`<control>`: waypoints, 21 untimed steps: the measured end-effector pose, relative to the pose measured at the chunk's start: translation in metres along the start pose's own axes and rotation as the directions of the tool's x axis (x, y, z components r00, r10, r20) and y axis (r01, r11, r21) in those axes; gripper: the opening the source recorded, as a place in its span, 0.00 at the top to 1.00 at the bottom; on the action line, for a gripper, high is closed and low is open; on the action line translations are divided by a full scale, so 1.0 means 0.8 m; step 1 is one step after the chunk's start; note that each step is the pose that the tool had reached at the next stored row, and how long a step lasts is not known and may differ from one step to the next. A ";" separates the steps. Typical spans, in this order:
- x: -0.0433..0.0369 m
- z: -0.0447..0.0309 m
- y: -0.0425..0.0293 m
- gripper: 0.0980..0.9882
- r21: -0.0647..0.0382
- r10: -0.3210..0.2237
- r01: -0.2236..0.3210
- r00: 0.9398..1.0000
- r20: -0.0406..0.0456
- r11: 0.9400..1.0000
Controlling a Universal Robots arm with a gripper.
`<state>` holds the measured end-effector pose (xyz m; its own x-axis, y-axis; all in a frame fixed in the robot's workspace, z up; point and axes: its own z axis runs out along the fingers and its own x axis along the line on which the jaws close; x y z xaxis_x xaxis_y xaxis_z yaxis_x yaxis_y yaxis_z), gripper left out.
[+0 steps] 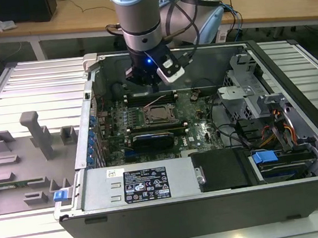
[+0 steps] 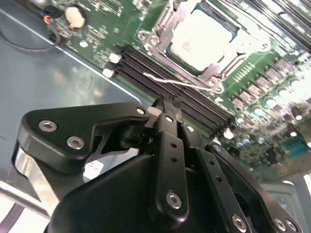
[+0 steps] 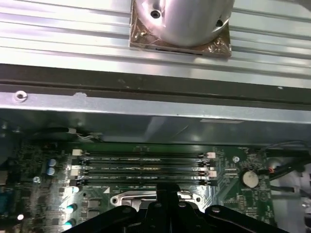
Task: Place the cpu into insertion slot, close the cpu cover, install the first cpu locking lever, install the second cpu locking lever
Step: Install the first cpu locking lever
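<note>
Ribbed aluminium table (image 1: 30,81) is seen carrying an open steel computer case (image 1: 158,221), laid flat so that the green board is faced upward for reaching. At its centre the insertion slot (image 1: 148,115) is filled by the cpu (image 2: 201,39), a pale smooth square. It is framed by the thin grey cpu cover (image 2: 163,36), which appears folded down. At twelve o'clock of the slot the gripper (image 1: 153,87) is held over the black memory slots (image 3: 146,167), with its fingers drawn together on nothing. It is judged near a thin wire locking lever (image 2: 180,82).
</note>
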<state>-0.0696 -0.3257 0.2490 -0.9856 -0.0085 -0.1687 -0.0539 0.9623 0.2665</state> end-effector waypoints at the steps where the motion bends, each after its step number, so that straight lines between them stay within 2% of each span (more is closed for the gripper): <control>1: 0.001 0.0001 -0.0001 0.99 0.000 -0.003 0.003 1.000 0.011 1.000; 3: 0.002 0.0008 -0.0003 0.99 0.000 -0.009 0.009 0.999 0.031 1.000; 9: 0.003 0.0043 -0.0013 0.99 -0.001 -0.009 0.009 0.999 0.033 1.000; 13: 0.006 0.0087 -0.0025 0.99 -0.002 -0.015 0.015 0.999 0.047 1.000; 16: 0.010 0.0153 -0.0043 0.99 -0.003 -0.020 0.020 0.998 0.053 1.000; 21: 0.012 0.0284 -0.0080 0.99 -0.003 -0.023 0.023 0.998 0.058 1.000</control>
<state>-0.0752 -0.3258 0.2241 -0.9732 -0.0145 -0.2295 -0.0768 0.9611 0.2653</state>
